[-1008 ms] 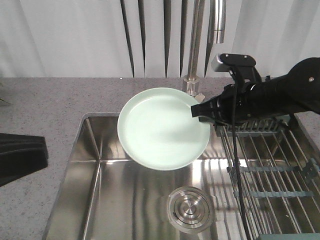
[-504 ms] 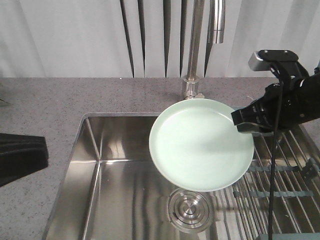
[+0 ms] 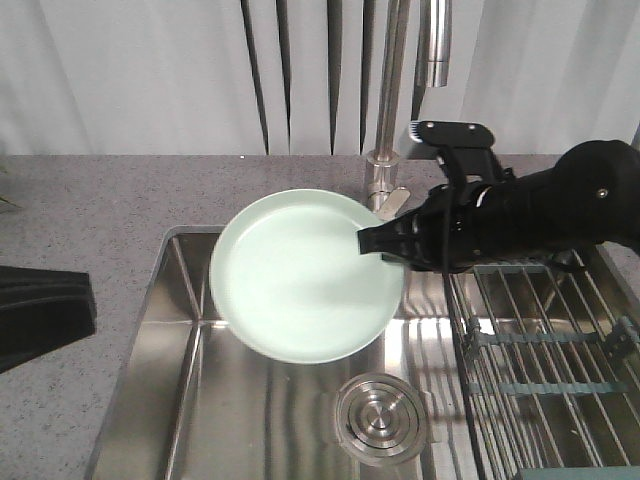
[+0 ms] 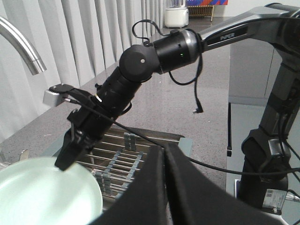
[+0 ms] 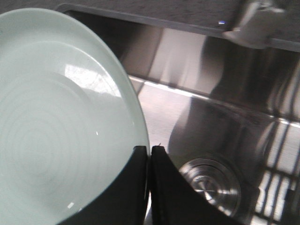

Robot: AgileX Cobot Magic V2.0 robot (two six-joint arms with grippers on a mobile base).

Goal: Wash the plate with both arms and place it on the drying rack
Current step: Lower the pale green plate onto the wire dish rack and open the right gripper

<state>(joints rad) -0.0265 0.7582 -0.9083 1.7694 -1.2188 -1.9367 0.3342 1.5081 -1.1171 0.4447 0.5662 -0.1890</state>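
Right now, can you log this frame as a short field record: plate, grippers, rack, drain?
plate: round pale mint-green plate, held tilted over the steel sink
right gripper: shut on the plate's rim
left gripper: jaws together, holding nothing, apart from the plate
drying rack: wire rack on the sink's right side, nothing seen on it
drain: round steel, uncovered

My right pincer point(image 5: 149, 157) is clamped on the rim of the plate point(image 5: 51, 122), which fills the left of my view. Under it I see the steel sink point(image 5: 197, 61) and its round drain point(image 5: 208, 180), lower right.
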